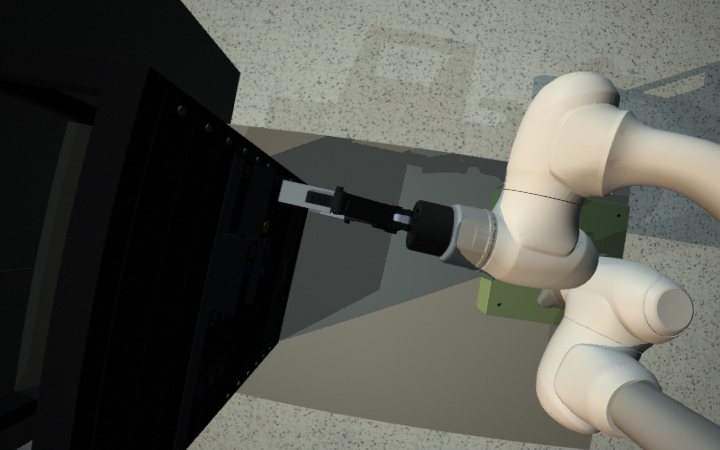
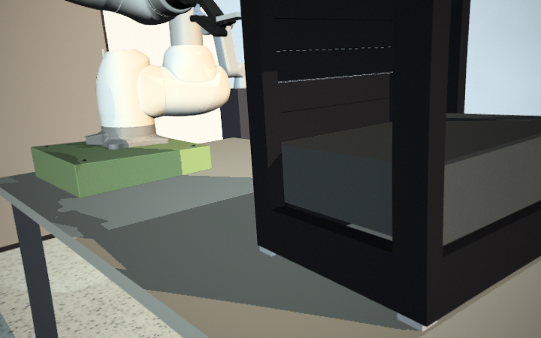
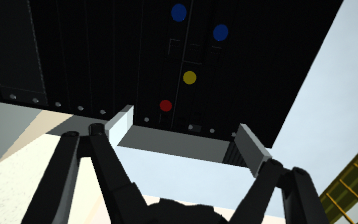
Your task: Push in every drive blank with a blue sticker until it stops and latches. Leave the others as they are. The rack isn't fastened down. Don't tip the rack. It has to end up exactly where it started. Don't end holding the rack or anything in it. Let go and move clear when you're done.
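Observation:
The black rack stands on the table, its front face toward the arm. In the wrist view the face carries two blue stickers, a yellow sticker and a red sticker on narrow drive blanks. My gripper is open and empty, with its pale fingertip pads close to the rack's upper front edge, level with the red sticker. In the top view the gripper points at the rack's face near its top. How far each blank sticks out is too dark to tell.
The arm's base sits on a green block on the table. The rack rests on small pale feet. The table edge runs along the front left.

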Controlling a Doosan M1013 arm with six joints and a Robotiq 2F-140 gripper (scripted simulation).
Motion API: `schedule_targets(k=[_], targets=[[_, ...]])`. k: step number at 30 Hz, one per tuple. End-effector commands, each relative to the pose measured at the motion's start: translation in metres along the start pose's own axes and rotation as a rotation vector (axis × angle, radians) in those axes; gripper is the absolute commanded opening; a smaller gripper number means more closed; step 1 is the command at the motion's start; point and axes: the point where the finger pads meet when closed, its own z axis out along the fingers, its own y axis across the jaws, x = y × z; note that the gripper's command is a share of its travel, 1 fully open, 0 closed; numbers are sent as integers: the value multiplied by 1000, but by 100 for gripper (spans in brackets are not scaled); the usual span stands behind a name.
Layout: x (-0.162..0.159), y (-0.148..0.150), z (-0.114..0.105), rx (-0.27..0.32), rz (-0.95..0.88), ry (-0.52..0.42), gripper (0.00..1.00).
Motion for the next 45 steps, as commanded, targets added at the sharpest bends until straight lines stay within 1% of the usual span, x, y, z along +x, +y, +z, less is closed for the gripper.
schedule_targets(k=[1,25,26,45], targets=[[0,1,0,-5,5,3,100],[0,1,0,-5,5,3,100],[0,1,0,-5,5,3,0],[0,1,0,-5,5,3,0]])
